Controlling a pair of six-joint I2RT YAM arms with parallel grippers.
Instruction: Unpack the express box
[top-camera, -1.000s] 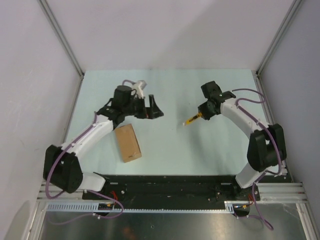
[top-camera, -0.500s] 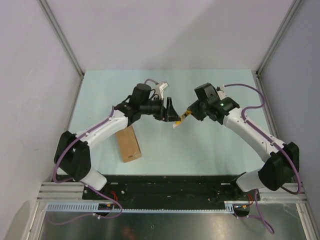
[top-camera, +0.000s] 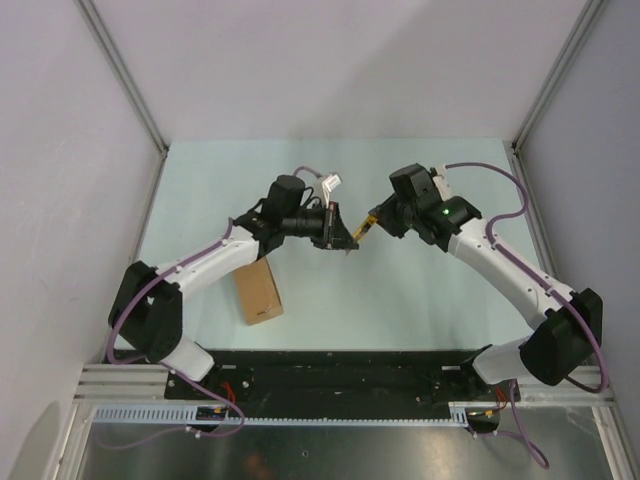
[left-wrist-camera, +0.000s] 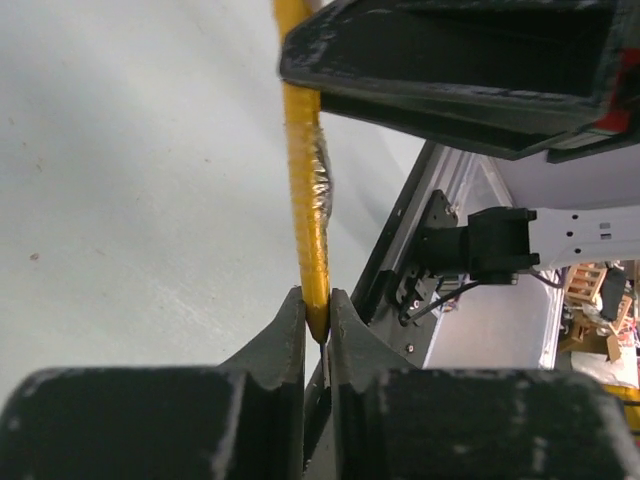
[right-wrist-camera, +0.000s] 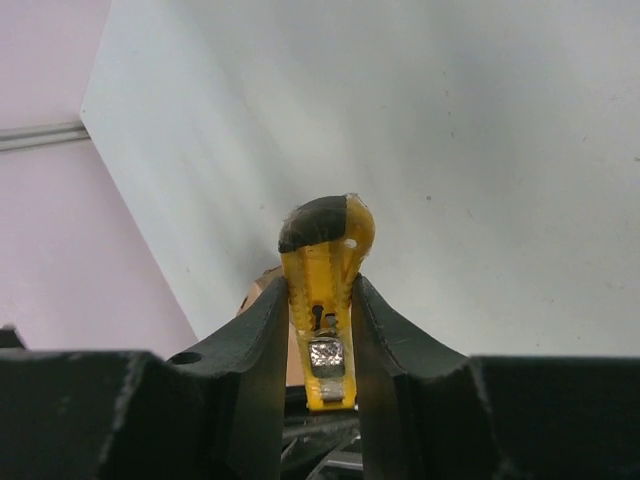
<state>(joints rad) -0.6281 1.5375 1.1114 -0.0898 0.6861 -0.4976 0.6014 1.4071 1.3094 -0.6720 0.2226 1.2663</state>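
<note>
Lying flat and shut on the near left of the table, the box (top-camera: 258, 292) sits just beside the left arm's forearm, well apart from both claws, and nothing is touching it. It is in the same place and at the same slant as a second ago.

What has changed is above the table's middle. A second ago the left claw (left-wrist-camera: 317, 306) stood wide open not far behind the box, and the right claw (right-wrist-camera: 322, 300) held the knife (right-wrist-camera: 325, 255) off to the right with a clear gap between the two. Now the arms have met nose to nose. The left jaws have drawn in until they pinch the thin far end of the knife, with no gap visible beside it. The right jaws are clamped on the knife's yellow body near its black cap. So the knife is held at both ends, clear of the table.

I judge this to be preparation, either passing the knife across or pulling the blade out; which one, the views do not show. Only a bit of the blade can be seen. The box is not yet cut, so the unpacking proper has not begun.

The table (top-camera: 420, 290) is a pale, matt greenish white with a few small specks. Plain pale walls (top-camera: 60, 150) close it in on three sides, with metal rails (top-camera: 122, 72) at the back corners.
</note>
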